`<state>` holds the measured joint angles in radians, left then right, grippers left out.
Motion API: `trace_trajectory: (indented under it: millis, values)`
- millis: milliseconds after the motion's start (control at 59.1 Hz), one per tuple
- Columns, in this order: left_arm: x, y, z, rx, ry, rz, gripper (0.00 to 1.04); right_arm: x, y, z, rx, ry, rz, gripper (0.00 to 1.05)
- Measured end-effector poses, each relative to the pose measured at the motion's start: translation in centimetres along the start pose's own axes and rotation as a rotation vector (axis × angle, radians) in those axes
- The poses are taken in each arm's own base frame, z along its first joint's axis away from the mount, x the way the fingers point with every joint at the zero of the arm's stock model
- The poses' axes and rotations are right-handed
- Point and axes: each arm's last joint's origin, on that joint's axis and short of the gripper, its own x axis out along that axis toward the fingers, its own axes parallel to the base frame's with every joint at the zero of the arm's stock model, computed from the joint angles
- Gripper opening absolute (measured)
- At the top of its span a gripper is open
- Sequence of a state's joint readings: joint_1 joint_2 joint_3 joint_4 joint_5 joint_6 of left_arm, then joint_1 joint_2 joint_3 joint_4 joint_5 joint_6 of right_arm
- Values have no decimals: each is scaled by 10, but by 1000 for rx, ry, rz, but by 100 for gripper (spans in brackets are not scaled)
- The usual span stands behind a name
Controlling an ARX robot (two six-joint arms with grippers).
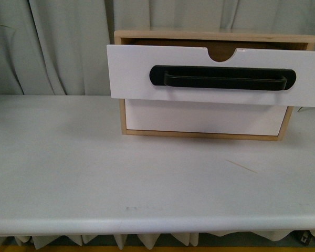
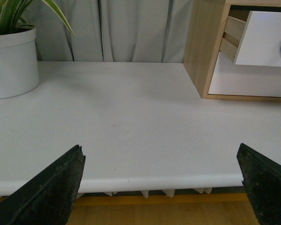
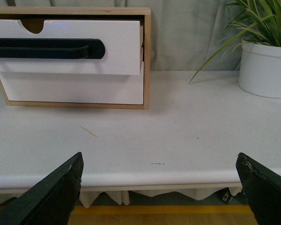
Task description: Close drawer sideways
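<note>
The drawer point(image 1: 131, 73) is the upper white front with a long black bar handle point(image 1: 223, 80) in a black oval recess and a semicircular notch. It stands pulled out of the wooden cabinet point(image 1: 210, 35) at the back of the white table point(image 1: 94, 173). It also shows in the left wrist view point(image 2: 264, 40) and the right wrist view point(image 3: 117, 47). My left gripper point(image 2: 161, 185) is open and empty, back at the table's front edge. My right gripper point(image 3: 161, 187) is open and empty, also at the front edge. Neither arm shows in the front view.
A plain white drawer front point(image 1: 199, 118) sits shut below the open one. A white pot with a striped plant point(image 2: 11, 61) stands left of the cabinet, another point(image 3: 264, 68) right of it. A thin wooden sliver point(image 3: 88, 131) lies on the table. Grey curtains hang behind.
</note>
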<state>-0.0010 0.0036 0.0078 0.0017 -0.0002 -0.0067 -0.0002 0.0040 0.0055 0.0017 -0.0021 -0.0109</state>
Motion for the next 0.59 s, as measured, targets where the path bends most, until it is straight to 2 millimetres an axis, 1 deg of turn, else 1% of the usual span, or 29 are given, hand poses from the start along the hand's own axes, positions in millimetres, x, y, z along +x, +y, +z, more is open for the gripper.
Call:
trace_trajectory:
  millis: [592]
  values:
    - [0,0,0,0,0,0,99,0,0,0,0,0,0,96]
